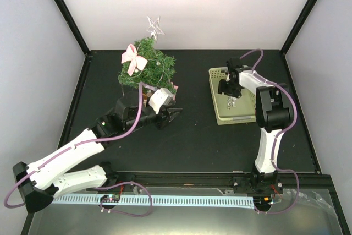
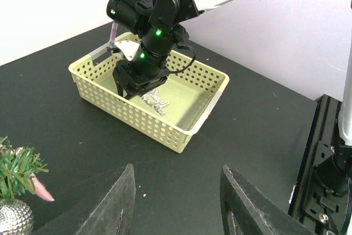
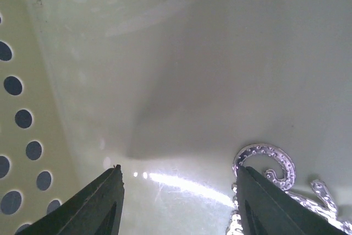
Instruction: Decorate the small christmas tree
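The small christmas tree (image 1: pixel 147 65) stands at the back left of the black table, with a silver star (image 1: pixel 155 27) on top and a pink bow (image 1: pixel 132 59) on its side. My left gripper (image 1: pixel 173 115) is held high just right of the tree, open and empty (image 2: pixel 177 191); a tree branch (image 2: pixel 16 170) and a silver ball (image 2: pixel 14 218) show at that view's left edge. My right gripper (image 1: pixel 231 94) hangs open inside the pale green basket (image 1: pixel 215 75), its fingers (image 3: pixel 179 191) just above the floor. A silver glitter ornament (image 3: pixel 269 163) lies partly under the right finger.
The basket's perforated wall (image 3: pixel 22 119) is close on the left of the right gripper. The basket (image 2: pixel 148 129) sits at the right of the table with the silver ornament (image 2: pixel 155 102) inside it. White walls and black frame posts surround the table.
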{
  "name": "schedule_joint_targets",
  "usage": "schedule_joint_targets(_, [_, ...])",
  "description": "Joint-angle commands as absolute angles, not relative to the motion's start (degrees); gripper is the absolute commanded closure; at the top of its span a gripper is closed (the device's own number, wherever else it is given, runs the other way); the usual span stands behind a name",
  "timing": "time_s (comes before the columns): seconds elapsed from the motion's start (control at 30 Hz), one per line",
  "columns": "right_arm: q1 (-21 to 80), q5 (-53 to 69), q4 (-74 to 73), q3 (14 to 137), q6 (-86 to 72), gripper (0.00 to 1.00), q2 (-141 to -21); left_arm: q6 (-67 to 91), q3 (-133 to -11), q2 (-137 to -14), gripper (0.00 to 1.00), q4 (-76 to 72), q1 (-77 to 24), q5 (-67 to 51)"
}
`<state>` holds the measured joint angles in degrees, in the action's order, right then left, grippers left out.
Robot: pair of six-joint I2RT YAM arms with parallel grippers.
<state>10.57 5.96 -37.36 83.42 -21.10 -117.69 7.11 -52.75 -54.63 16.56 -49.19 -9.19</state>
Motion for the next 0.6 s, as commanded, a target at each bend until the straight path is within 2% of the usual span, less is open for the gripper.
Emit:
schedule_joint_targets(0.0, [10.44, 3.55, -40.75, 85.71, -20.18, 0.43, -115.95, 7.69, -52.5, -53.31, 0.56, 15.15, -49.09, -8.82])
schedule_joint_targets(0.27, [10.46, -5.44, -42.24, 79.19, -19.27, 0.39, -108.73, 7.42, -52.39, -53.1, 0.56, 15.09, -49.05, -8.86])
schedule_joint_targets(0.57, [10.09, -5.62, -41.38, 77.36, -19.1, 0.38, -111.84, 6.96, -52.83, -52.98, 0.56, 15.18, -49.05, -8.79])
